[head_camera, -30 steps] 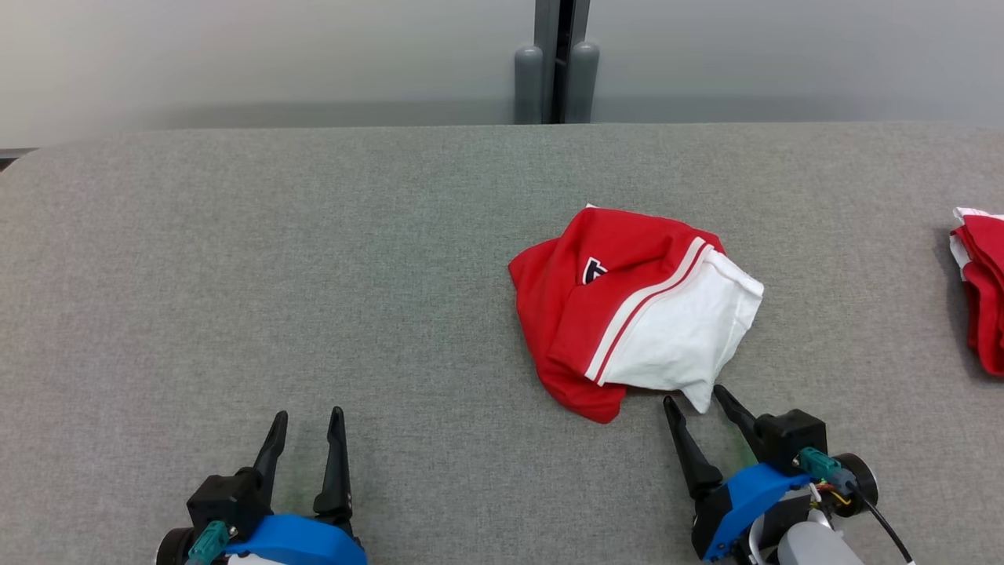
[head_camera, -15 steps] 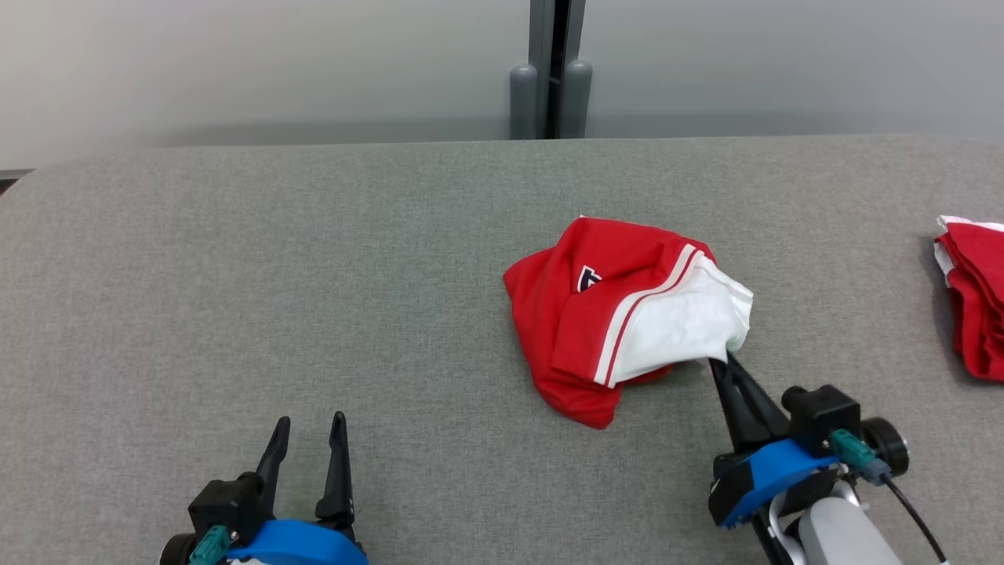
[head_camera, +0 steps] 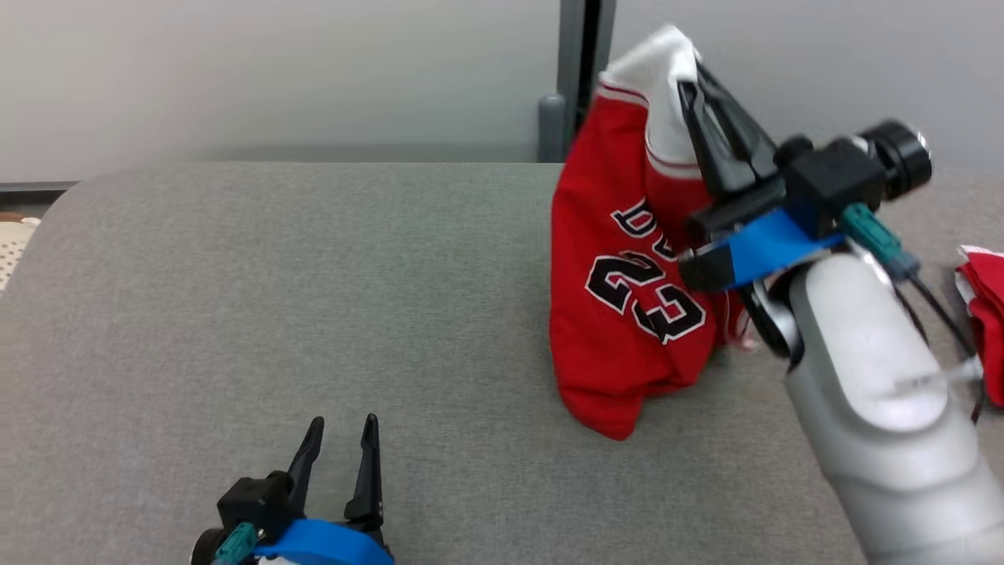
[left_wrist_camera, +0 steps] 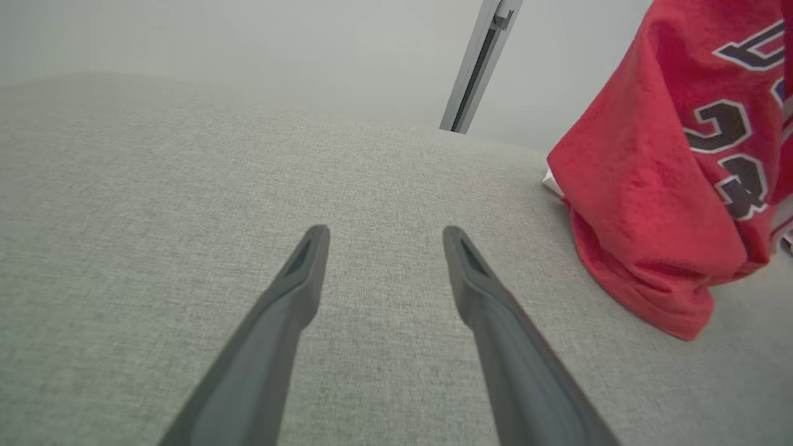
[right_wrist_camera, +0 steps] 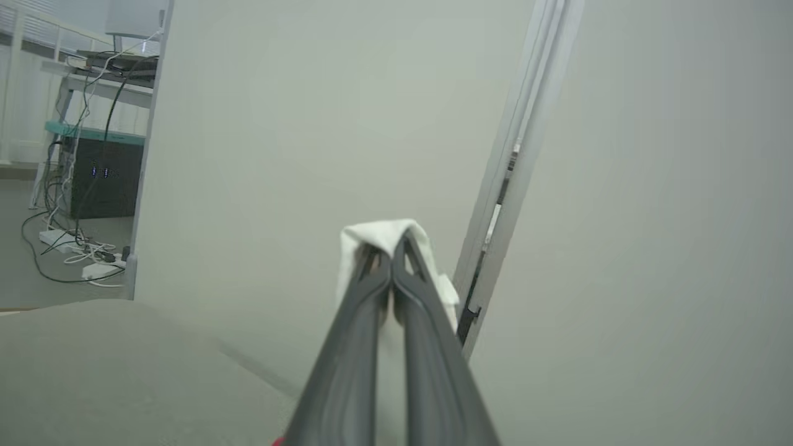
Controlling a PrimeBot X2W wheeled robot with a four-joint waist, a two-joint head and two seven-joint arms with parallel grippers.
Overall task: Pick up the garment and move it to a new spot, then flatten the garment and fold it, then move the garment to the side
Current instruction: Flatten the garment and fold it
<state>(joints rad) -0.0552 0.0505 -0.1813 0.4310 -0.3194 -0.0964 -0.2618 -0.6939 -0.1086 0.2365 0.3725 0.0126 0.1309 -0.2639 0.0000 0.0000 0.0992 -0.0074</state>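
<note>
1. Lower left first: the left gripper (head_camera: pixel 343 424) sits low over the table (head_camera: pixel 274 275). Its two dark fingers (left_wrist_camera: pixel 291 297) are spread wide, and the left wrist view shows only bare grey cloth in the gap between them.
2. The table is a broad surface covered in grey fabric, with a rounded left corner. A pale wall (head_camera: pixel 274 71) runs behind it.
3. Right of centre, there's the jersey (head_camera: pixel 620 329): red, with a black, white-edged 23 on it, hanging in a tall bunched column. Its lower fold touches the table. Its white end (head_camera: pixel 663 71) is at the very top, just right of the grey post (head_camera: pixel 576 78) in the wall.
4. The right gripper (head_camera: pixel 690 82) has that white end pinched, fingers pressed tight together on the cloth. In the right wrist view the white fabric (right_wrist_camera: pixel 378 230) curls over the tips. The pale forearm (head_camera: pixel 878 408) slopes up from the lower right corner.
5. At the far right edge, a second red garment (head_camera: pixel 988 314) lies on the table, well apart from the jersey and partly behind the arm's cables.
</note>
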